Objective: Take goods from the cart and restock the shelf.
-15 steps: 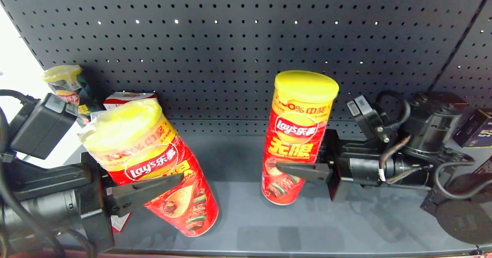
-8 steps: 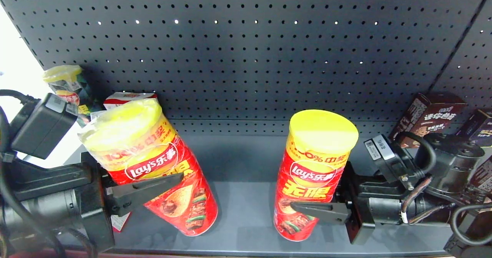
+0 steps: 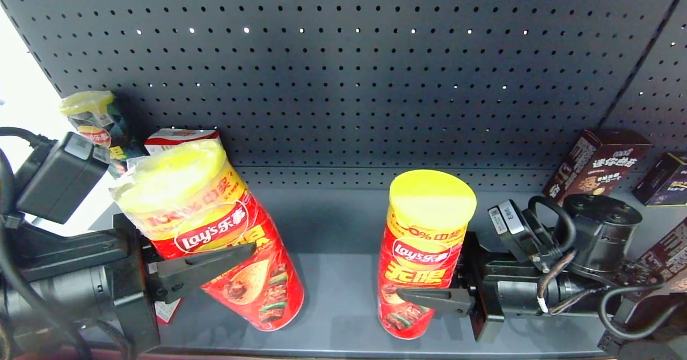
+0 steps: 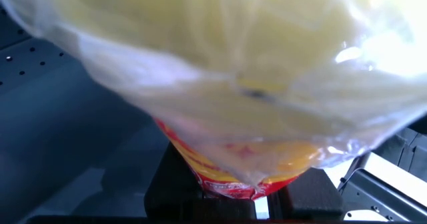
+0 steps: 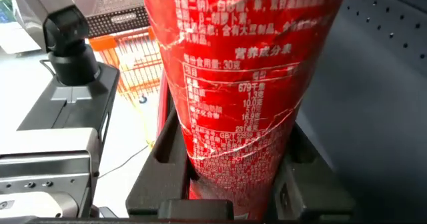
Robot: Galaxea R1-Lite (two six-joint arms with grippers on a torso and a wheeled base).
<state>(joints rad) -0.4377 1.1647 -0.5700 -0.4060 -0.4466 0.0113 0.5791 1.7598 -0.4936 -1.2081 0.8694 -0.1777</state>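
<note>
My left pincer (image 3: 236, 242) pinches a plastic-wrapped chips can (image 3: 214, 226) around its middle. The can leans, its yellow lid (image 3: 172, 172) on and its base held above the shelf (image 3: 333, 226), well out from the pegboard back panel (image 3: 343, 81). My right pincer (image 3: 410, 282) is clamped around a second chips can (image 3: 424, 242), upright and lidded, farther from the pegboard at the shelf's front edge. I cannot tell whether its base touches.
</note>
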